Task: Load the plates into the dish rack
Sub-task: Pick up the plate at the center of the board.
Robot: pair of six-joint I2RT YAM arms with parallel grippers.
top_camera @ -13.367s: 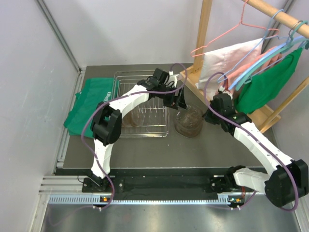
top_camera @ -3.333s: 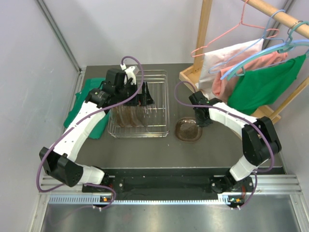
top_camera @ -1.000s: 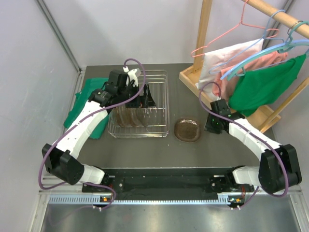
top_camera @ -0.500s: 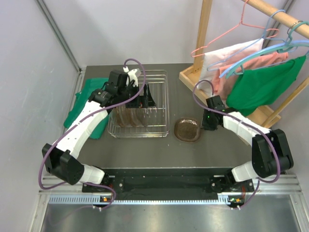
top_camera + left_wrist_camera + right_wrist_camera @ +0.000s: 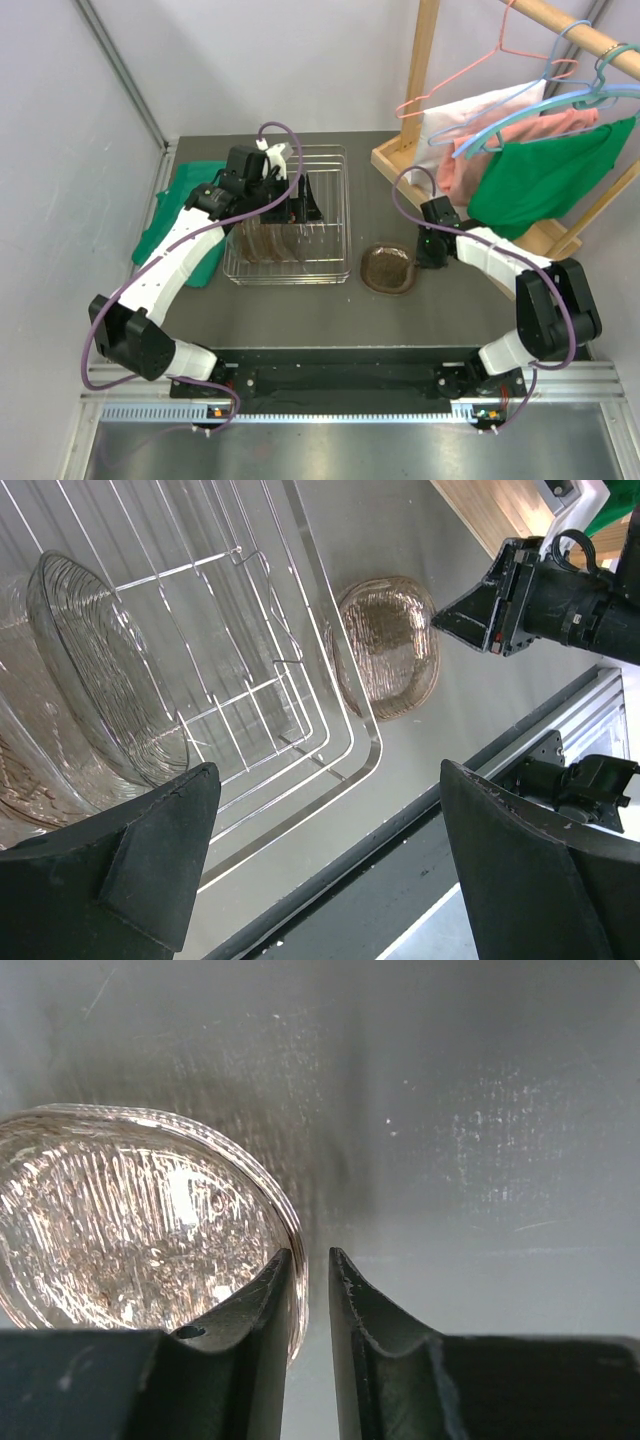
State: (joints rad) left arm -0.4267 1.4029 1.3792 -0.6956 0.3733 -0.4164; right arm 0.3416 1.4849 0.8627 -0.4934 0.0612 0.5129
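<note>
One brown-tinted glass plate (image 5: 388, 268) lies flat on the table, right of the dish rack (image 5: 290, 281). My right gripper (image 5: 422, 258) is low at the plate's right edge. In the right wrist view its jaws (image 5: 309, 1255) straddle the plate's rim (image 5: 130, 1220), one finger over the plate and one outside, narrowly open with a slim gap still showing. Other plates (image 5: 265, 240) stand on edge in the rack's left part (image 5: 100, 690). My left gripper (image 5: 300, 200) hovers above the rack, wide open and empty (image 5: 325, 780). The rack's corner (image 5: 360, 750) and the loose plate (image 5: 388, 645) lie below it.
A green cloth (image 5: 170, 225) lies left of the rack. A wooden clothes stand (image 5: 425, 70) with hangers and garments (image 5: 540, 170) rises at the back right, close behind the right arm. The black base rail (image 5: 330, 380) runs along the table's near edge.
The right gripper has come down to the plate's right edge, and its jaws have opened slightly around the rim. The left arm has moved up and to the left, above the rack.
</note>
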